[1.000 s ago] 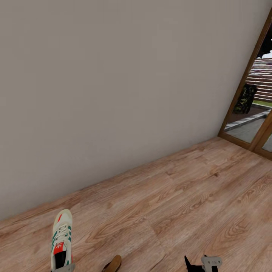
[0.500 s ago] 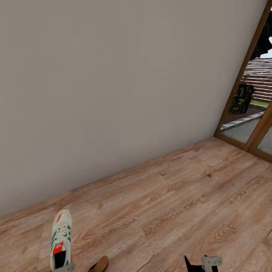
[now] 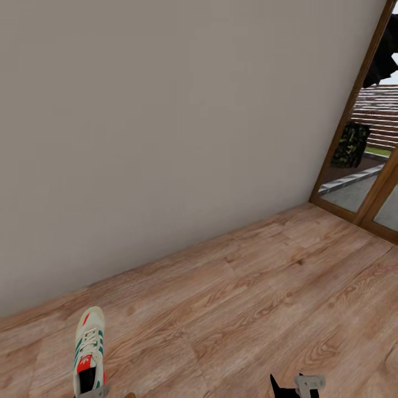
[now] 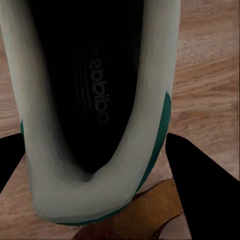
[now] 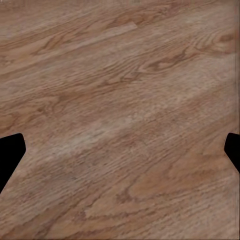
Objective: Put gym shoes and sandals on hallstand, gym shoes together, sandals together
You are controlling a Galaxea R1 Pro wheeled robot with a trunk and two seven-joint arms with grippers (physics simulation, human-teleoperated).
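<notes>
Your left claw (image 4: pixel 100 165) was clamped on the heel of a gym shoe (image 3: pixel 89 349), one black finger (image 4: pixel 200 190) on each side of it, holding it toe toward the wall (image 3: pixel 166 138) above the corridor floor (image 3: pixel 265 298). A sandal (image 4: pixel 150 215) lay just beneath its heel. Your right claw (image 5: pixel 120 150) was spread wide over bare planks, holding nothing.

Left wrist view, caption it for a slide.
Left end effector straddling a gym shoe's heel above the wood floor.
</notes>
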